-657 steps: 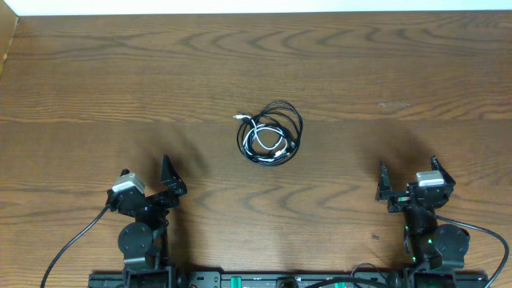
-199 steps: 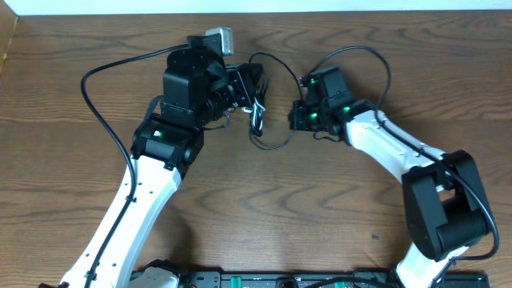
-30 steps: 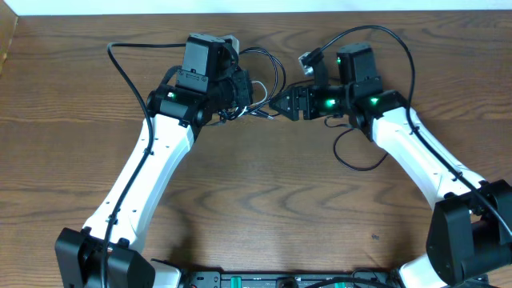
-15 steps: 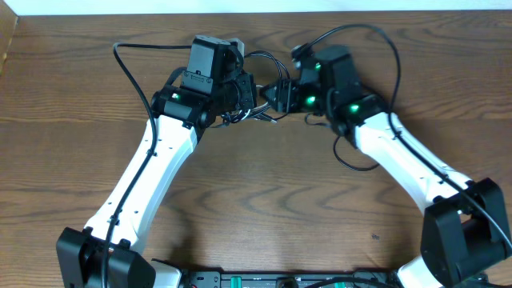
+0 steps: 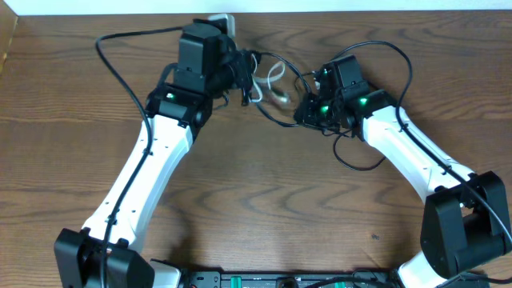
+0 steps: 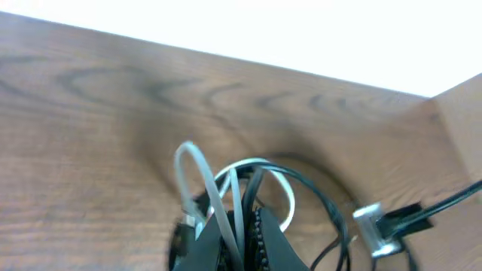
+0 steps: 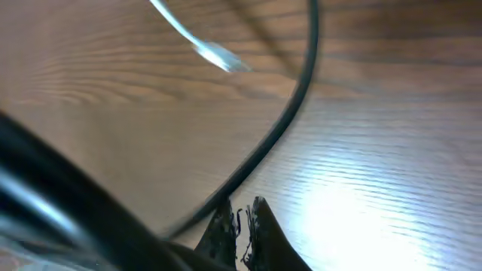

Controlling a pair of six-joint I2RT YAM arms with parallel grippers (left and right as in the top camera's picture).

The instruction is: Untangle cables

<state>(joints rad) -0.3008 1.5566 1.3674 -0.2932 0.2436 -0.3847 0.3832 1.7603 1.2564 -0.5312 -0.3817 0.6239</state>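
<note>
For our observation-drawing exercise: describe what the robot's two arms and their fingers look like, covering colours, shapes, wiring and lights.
Both the left arm and the right arm have smooth white links joined by bulky black joint housings with small green lights. A thick black wire loops off each arm. The fingers are dark and tapered, with ridged inner faces.
</note>
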